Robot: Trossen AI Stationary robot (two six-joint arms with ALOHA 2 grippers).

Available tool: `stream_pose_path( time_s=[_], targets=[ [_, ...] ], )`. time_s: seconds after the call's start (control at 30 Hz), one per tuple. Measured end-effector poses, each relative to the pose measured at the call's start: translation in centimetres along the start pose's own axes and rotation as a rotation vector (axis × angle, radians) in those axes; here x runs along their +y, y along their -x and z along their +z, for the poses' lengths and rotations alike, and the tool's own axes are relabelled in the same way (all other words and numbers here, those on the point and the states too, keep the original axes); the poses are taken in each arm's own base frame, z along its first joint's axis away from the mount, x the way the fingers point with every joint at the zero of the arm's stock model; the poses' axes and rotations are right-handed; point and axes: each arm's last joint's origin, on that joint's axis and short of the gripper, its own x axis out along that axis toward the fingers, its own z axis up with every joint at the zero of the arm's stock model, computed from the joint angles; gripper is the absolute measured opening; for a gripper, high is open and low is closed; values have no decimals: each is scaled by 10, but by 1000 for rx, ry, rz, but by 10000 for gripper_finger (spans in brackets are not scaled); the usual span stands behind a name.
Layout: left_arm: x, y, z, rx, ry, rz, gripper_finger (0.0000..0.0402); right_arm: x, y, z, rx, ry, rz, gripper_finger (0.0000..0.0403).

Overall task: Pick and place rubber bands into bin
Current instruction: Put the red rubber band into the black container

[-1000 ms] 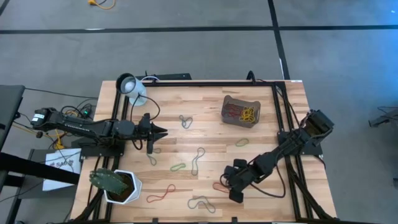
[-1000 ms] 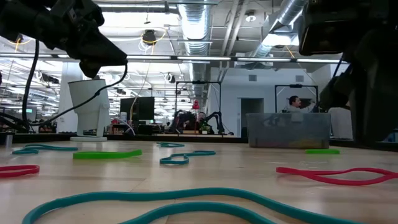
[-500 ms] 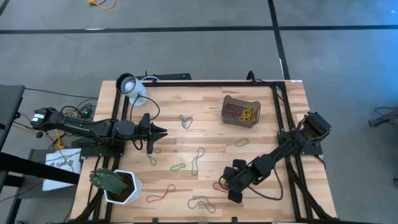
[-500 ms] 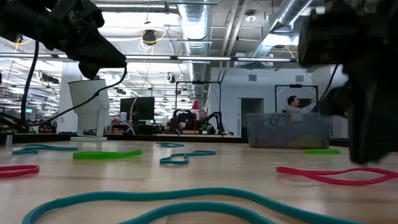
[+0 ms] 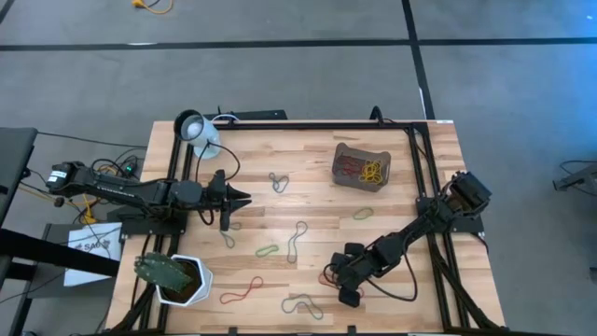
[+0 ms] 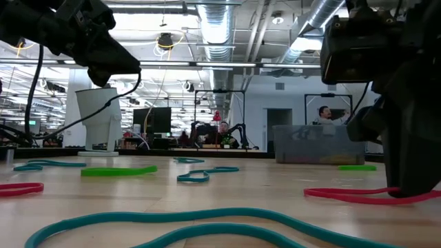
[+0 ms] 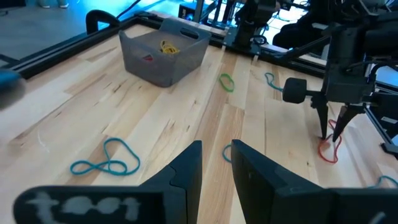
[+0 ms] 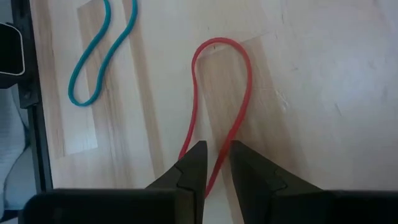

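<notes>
Several rubber bands lie flat on the wooden table: teal ones (image 5: pixel 279 182) (image 5: pixel 298 239), green ones (image 5: pixel 362 214) (image 5: pixel 267 250), a red one (image 5: pixel 242 292). The bin (image 5: pixel 362 166) at the far right holds red and yellow bands. My right gripper (image 8: pixel 215 152) is down at another red band (image 8: pixel 222 74) near the table's front edge, open by a narrow gap, with one strand of the band between its fingers. My left gripper (image 5: pixel 233 198) hovers open over the table's left side, holding nothing. My right gripper comes from above, slanting down, and its fingertips (image 7: pixel 324 132) stand on either side of one strand (image 8: pixel 217 163) at the red band's near end. The band lies flat and slack on the table. I cannot tell whether the fingers touch the strand.
A white cup (image 5: pixel 198 131) stands at the far left corner and a white pot with a plant (image 5: pixel 177 278) at the near left. Black frame rails (image 5: pixel 317 124) run along the table's edges. A teal band (image 5: pixel 300 304) lies just left of my right gripper.
My right gripper has gone down to the table at the red band and a little toward the table's left edge. Its finger gap has stayed the same.
</notes>
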Motion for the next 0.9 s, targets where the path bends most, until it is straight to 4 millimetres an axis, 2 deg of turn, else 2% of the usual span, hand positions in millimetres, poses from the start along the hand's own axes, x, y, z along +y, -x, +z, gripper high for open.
stream_pose_path(
  time_s=[0.2,0.33,0.4,0.5,0.63,0.8,0.9],
  targets=[
    [0,0,0,5,-5,1,75,-3,-5,-2,18,7,-20,61],
    [0,0,-1,6,-5,1,75,-3,-5,-1,13,53,-17,24],
    [0,0,-1,6,-5,1,75,-3,-1,2,1,64,-12,7],
    [0,0,-1,5,-5,2,75,-9,11,5,-9,57,-70,10],
    [0,0,0,3,-5,1,75,-17,54,15,-76,69,-185,3],
    [0,0,0,-3,-3,0,75,-44,125,17,-261,60,-516,2],
    [0,0,0,-5,-2,0,75,-66,165,19,-403,34,-741,2]
  ],
)
